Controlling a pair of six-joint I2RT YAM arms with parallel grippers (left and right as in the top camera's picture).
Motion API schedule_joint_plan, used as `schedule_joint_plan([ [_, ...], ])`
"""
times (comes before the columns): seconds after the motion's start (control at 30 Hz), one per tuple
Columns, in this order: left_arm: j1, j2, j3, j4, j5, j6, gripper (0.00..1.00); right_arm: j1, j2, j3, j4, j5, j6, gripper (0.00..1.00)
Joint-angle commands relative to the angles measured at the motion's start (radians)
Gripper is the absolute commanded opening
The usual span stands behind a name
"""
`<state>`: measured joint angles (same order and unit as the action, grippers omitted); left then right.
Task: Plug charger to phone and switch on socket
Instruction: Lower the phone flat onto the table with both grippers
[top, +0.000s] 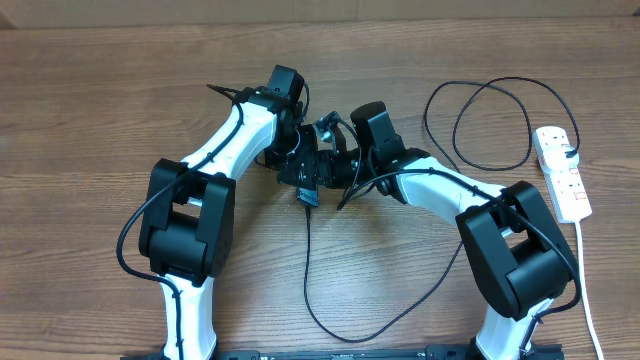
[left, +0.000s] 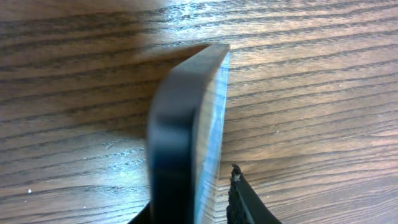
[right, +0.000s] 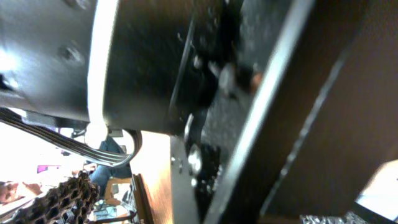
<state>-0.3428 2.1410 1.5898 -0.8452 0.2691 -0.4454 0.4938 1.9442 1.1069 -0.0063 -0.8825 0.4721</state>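
The phone (left: 180, 137) stands on edge between my left gripper's jaws (left: 189, 211), black edge toward the camera and a strip of blue screen showing. In the overhead view my left gripper (top: 300, 165) and right gripper (top: 335, 165) meet at the table's middle, and the phone is mostly hidden between them. The charger cable (top: 308, 260) hangs from a dark connector (top: 308, 197) just below the grippers, then curves down and right. My right gripper (right: 196, 208) has its fingertips far apart, pressed close against the left gripper. The socket (top: 562, 175) lies at the far right.
A loop of black cable (top: 490, 120) lies on the table between the right arm and the socket. The socket's white cord (top: 590, 290) runs to the front right edge. Bare wood lies left and behind the arms.
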Motion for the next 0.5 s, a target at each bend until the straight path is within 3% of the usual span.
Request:
schedule_joint_plan([
  [0.0, -0.005, -0.035, -0.005, -0.002, 0.014, 0.005, 0.23, 0.009, 0.003, 0.012, -0.012, 0.002, 0.002, 1.00],
  [0.47, -0.005, -0.035, -0.005, -0.019, 0.012, 0.031, 0.27, -0.037, -0.006, 0.012, -0.095, -0.017, -0.010, 1.00],
])
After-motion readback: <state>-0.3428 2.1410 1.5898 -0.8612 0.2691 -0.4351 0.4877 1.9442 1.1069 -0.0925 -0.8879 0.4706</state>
